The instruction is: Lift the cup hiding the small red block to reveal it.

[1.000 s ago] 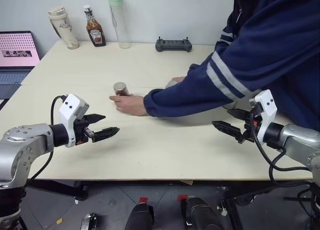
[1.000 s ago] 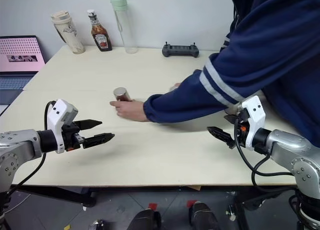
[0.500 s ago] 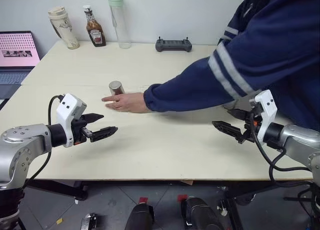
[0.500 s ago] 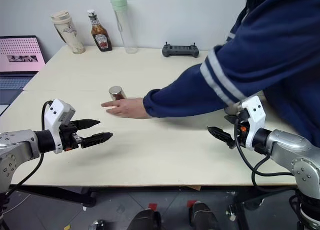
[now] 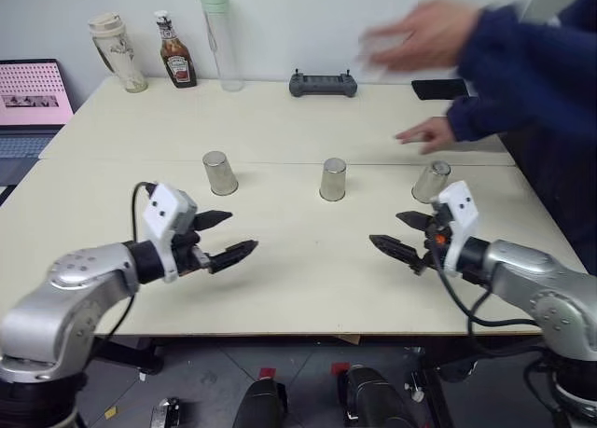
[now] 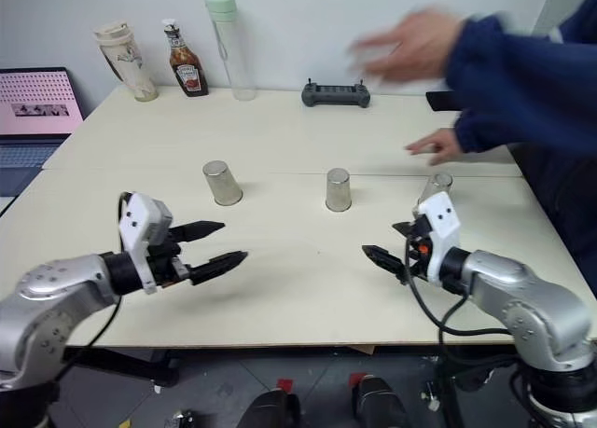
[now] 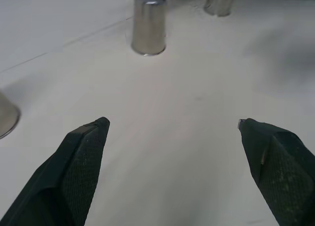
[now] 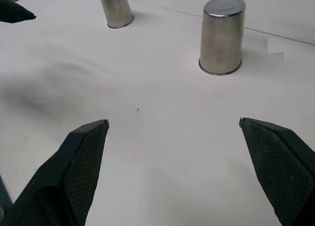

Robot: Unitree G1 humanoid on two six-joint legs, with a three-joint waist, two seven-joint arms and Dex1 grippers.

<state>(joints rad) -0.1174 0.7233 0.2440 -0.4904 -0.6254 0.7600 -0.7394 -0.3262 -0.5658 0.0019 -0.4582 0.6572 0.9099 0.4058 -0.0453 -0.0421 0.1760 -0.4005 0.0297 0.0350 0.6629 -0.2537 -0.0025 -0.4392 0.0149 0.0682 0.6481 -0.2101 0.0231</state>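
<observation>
Three alike steel cups stand upside down in a row across the table: the left cup [image 5: 220, 172], the middle cup [image 5: 333, 179] and the right cup [image 5: 432, 181]. The small red block is hidden, and I cannot tell under which cup. My left gripper [image 5: 240, 233] hovers open above the table, in front of the left cup and short of it. My right gripper [image 5: 388, 230] is open too, just in front of the right cup and pointing toward the middle. Neither holds anything. In the left wrist view the middle cup [image 7: 149, 21] stands ahead between the fingers.
A person stands at the far right, one hand [image 5: 424, 132] resting on the table behind the right cup, the other [image 5: 420, 34] raised and blurred. Along the back edge are a beige tumbler [image 5: 117, 52], sauce bottle [image 5: 174, 50], tall clear bottle [image 5: 220, 38], black controller [image 5: 323, 83] and phone [image 5: 438, 89]. A laptop [image 5: 33, 97] sits far left.
The person's arm has pulled back from the cups, leaving all three uncovered in a row. Both my grippers have moved inward toward the table's middle, still open.
</observation>
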